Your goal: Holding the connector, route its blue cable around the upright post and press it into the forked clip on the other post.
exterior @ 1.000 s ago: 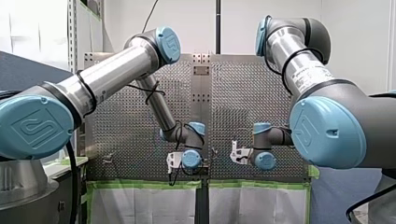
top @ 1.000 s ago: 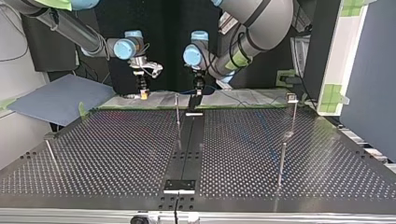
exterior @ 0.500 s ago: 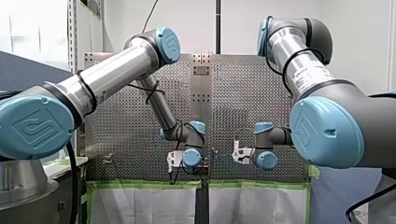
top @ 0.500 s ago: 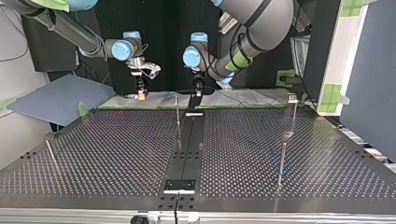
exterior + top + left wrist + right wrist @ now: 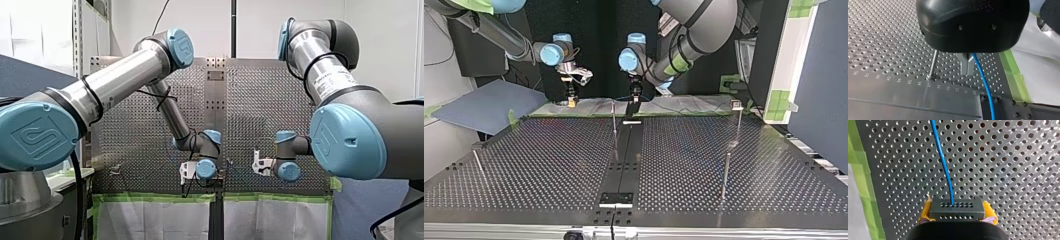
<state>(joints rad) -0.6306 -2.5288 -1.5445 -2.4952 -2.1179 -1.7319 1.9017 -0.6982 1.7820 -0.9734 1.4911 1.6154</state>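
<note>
In the right wrist view my right gripper (image 5: 957,217), with yellow pads (image 5: 925,212), is shut on a dark perforated connector (image 5: 957,210). Its blue cable (image 5: 944,162) runs ahead over the perforated table. At the top view's far left-centre that gripper (image 5: 570,100) hangs just above the table edge. My left gripper (image 5: 633,104) stands near the middle, beside a thin upright post (image 5: 614,122). In the left wrist view its metal fingers (image 5: 964,66) are shut, the blue cable (image 5: 984,87) leaves them, and the post (image 5: 933,63) stands close beside. A post topped with a forked clip (image 5: 736,104) is at the far right.
Another thin post (image 5: 725,172) stands at the top view's right, and a slanted one (image 5: 479,162) at its left. A dark centre strip (image 5: 624,160) runs across the table. Green tape (image 5: 1014,77) edges the table, with white sheeting beyond.
My right gripper has moved with the connector toward the top view's left, away from my left gripper. The left arm has stayed put.
</note>
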